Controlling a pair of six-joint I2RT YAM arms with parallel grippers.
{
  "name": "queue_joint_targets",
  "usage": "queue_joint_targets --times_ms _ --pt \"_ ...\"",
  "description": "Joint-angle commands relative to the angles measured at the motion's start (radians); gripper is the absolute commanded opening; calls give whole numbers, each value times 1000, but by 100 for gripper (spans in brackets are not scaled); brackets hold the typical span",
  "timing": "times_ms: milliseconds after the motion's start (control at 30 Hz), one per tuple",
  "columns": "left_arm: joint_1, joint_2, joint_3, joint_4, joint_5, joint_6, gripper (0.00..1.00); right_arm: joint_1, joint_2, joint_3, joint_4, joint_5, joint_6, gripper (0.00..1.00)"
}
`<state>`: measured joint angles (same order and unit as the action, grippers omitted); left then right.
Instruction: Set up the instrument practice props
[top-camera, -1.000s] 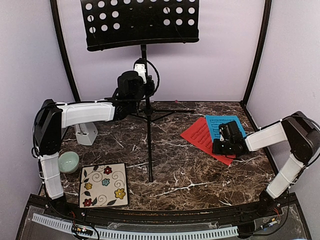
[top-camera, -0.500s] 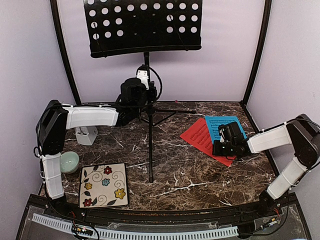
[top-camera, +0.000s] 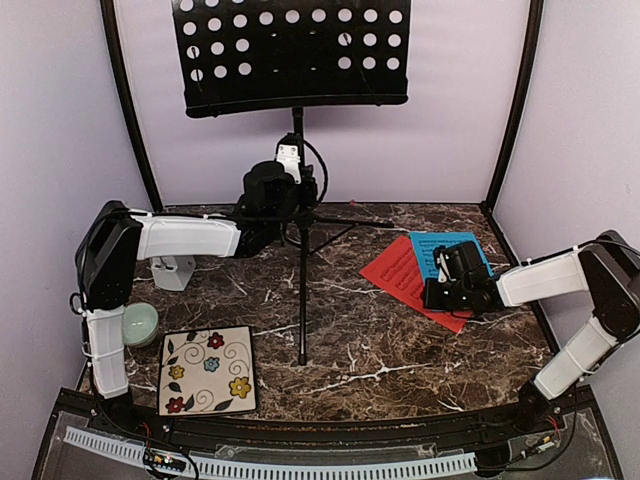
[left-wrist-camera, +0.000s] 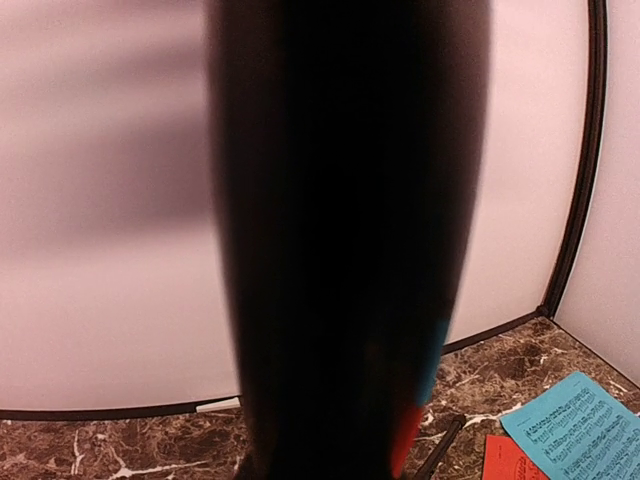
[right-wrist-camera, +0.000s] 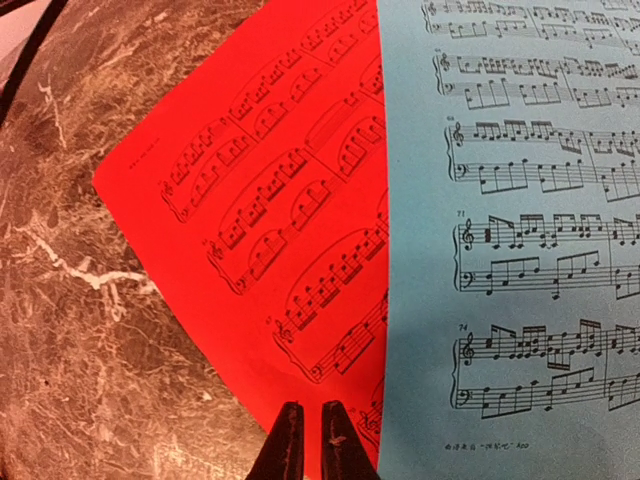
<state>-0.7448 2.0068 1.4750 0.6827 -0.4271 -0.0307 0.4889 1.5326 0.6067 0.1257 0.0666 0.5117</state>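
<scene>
The black perforated-metal music stand (top-camera: 295, 55) stands upright at the back middle of the brown marble table (top-camera: 400, 350). Its pole is vertical, and its thin tripod legs spread left, right and straight toward the arms. The desk is at the top, its long side running left to right and its face and bottom lip turned toward the arms. The left gripper (top-camera: 290, 200) is clamped on the pole just above where the legs branch. In the left wrist view the pole (left-wrist-camera: 340, 250) is a wide dark blur filling the middle, so the fingers themselves cannot be seen there.

The blue sheet of printed music (top-camera: 435, 245) and the red sheet of printed music (top-camera: 395, 272) lie flat at the right rear of the table. The blue sheet overlaps the red one's far-right edge. The red sheet lies skewed, its long axis running from back left to near right. The right gripper (top-camera: 432, 293) is low over the red sheet (right-wrist-camera: 270, 220), just beside the edge of the blue sheet (right-wrist-camera: 520, 250). Its jaws are pinched almost together, and nothing is visible between them.

The small whitish pyramid metronome (top-camera: 175, 272) sits at the left, partly hidden under the left forearm. Nearer the arms are a small pale green bowl (top-camera: 140, 322) and a square floral-patterned tile (top-camera: 208, 370).
</scene>
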Motion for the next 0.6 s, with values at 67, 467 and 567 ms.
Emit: queue_joint_targets --times_ms 67,467,567 --pt "-61 11 -4 -9 127 -215 16 10 -87 57 15 -43 -34 16" --pt "-52 -115 -69 -86 95 -175 68 -5 -173 201 -109 -40 -76 45" --pt "-43 -152 -94 -116 110 -189 77 -32 -175 212 -151 -27 -79 50"
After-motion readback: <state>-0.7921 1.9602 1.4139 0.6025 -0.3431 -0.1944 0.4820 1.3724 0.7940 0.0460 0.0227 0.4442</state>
